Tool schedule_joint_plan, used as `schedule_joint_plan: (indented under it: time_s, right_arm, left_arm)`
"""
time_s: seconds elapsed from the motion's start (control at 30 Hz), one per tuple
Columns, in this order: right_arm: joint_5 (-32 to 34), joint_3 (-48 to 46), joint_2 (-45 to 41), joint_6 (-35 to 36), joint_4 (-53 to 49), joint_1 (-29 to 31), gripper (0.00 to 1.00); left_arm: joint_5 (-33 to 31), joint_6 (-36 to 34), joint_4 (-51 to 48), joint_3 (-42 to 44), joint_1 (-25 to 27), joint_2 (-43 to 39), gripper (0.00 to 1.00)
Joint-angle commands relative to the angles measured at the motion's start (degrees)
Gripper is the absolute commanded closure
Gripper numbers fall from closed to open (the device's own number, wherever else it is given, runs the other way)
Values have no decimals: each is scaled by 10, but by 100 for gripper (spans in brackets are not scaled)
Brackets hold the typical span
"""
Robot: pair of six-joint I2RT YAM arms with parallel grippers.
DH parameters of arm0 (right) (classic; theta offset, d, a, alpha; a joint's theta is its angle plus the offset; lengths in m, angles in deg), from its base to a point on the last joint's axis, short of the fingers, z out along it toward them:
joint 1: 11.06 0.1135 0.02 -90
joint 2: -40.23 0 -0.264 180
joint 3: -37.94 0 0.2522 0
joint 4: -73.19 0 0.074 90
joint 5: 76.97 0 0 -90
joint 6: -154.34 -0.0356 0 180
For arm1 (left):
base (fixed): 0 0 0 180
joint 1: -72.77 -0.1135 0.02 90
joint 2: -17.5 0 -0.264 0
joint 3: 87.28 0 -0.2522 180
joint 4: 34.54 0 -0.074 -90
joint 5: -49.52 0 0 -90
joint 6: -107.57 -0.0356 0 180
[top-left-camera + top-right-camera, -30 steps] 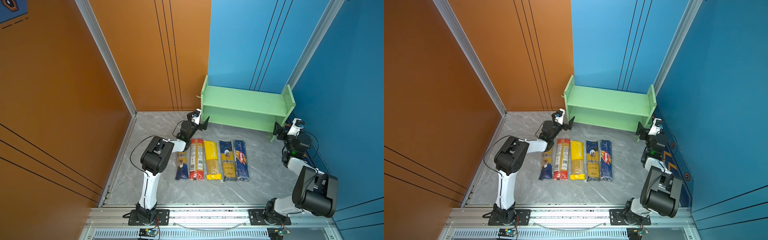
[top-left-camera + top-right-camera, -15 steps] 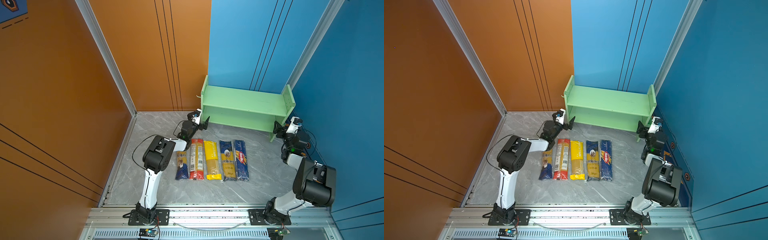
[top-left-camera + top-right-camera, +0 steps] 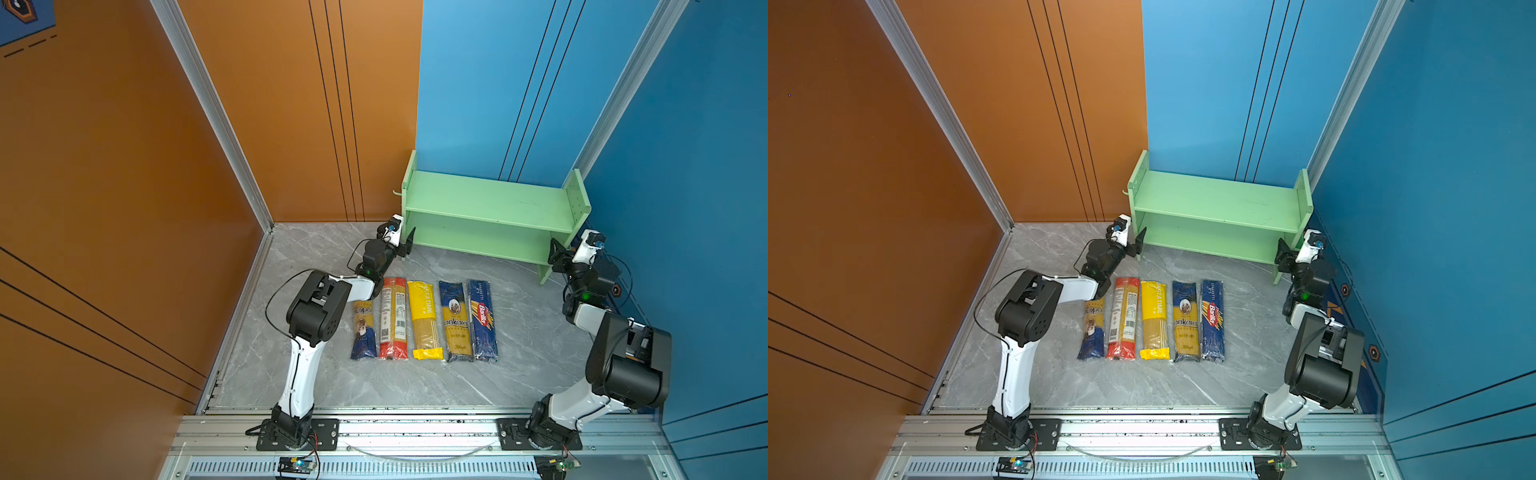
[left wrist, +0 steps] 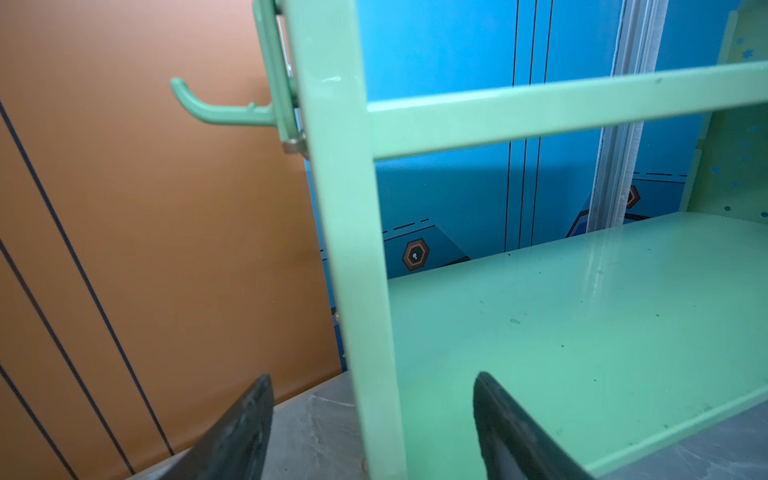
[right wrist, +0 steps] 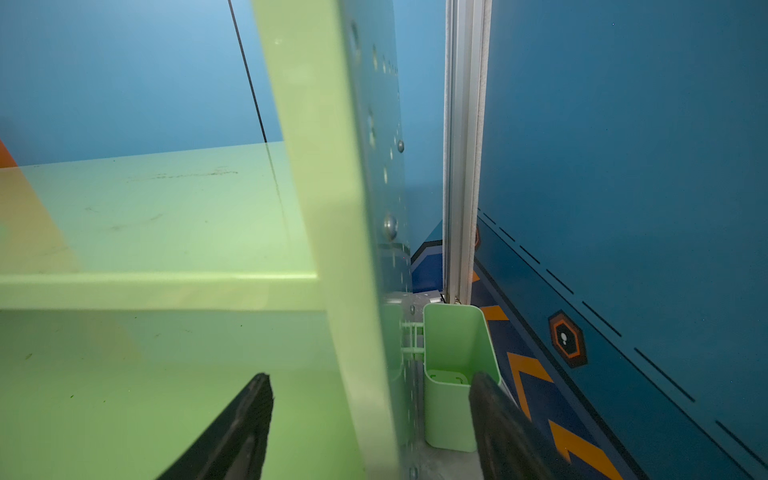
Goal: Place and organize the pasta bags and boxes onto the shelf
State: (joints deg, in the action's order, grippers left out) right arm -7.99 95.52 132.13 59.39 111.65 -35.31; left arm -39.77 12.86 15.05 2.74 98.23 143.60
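The light-green shelf (image 3: 490, 203) (image 3: 1217, 199) stands empty against the back wall. Several pasta packs lie side by side on the floor in front of it: a blue-and-yellow ankara bag (image 3: 362, 328), a red-ended clear bag (image 3: 392, 318), a yellow bag (image 3: 424, 320), a second ankara bag (image 3: 456, 320) and a dark blue Barilla pack (image 3: 483, 318). My left gripper (image 3: 409, 243) (image 4: 374, 415) is open, its jaws straddling the shelf's left side panel (image 4: 353, 249) with gaps on both sides. My right gripper (image 3: 555, 249) (image 5: 370, 415) is open astride the right side panel (image 5: 332, 208).
A green cup (image 5: 453, 353) hangs on the outside of the right panel, and a green hook (image 4: 216, 108) sticks out from the left panel. The orange wall (image 3: 124, 208) bounds the left and the blue wall (image 3: 685, 208) stands close behind the right arm.
The right gripper has shifted slightly toward the shelf's right panel. The left arm has barely moved. The packs and shelf lie as before.
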Motion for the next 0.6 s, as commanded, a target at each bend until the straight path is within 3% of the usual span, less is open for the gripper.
schedule_joint_plan:
  time_s: [0.0, 0.57]
  right_arm:
    - [-4, 19, 11, 0, 4, 7, 30]
    - [-1, 38, 21, 4, -10, 11, 41]
  left_arm:
    - [-15, -1, 16, -18, -4, 14, 27]
    - [-28, 4, 27, -26, 0, 28, 43]
